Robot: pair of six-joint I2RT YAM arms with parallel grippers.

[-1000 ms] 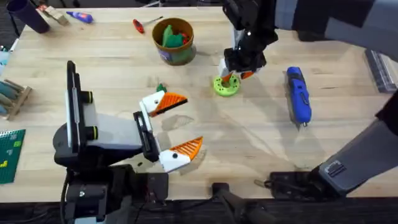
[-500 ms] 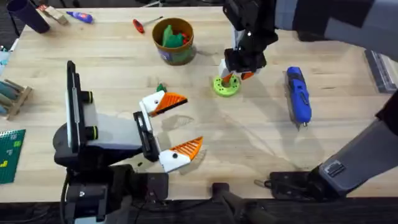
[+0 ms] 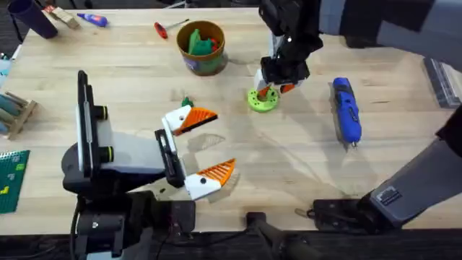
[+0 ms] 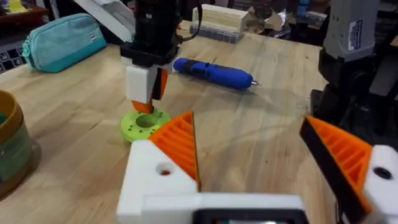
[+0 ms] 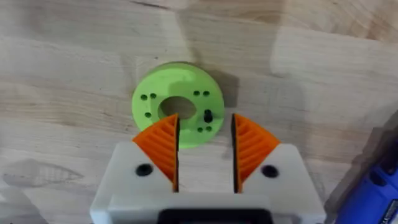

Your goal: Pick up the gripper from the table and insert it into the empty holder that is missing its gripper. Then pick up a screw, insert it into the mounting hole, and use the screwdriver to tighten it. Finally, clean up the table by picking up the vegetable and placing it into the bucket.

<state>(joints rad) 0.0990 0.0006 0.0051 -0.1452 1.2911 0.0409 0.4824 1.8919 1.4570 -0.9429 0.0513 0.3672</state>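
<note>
Overhead: right pincer (image 3: 276,88) hangs over the lime-green ring (image 3: 261,99), fingers slightly apart. Bucket (image 3: 202,48) sits far-left of it on the surface (image 3: 289,159). Left pincer (image 3: 206,144) spread wide, empty.

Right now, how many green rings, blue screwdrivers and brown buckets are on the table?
Green ring: 1
Blue screwdriver: 1
Brown bucket: 1
Total: 3
</note>
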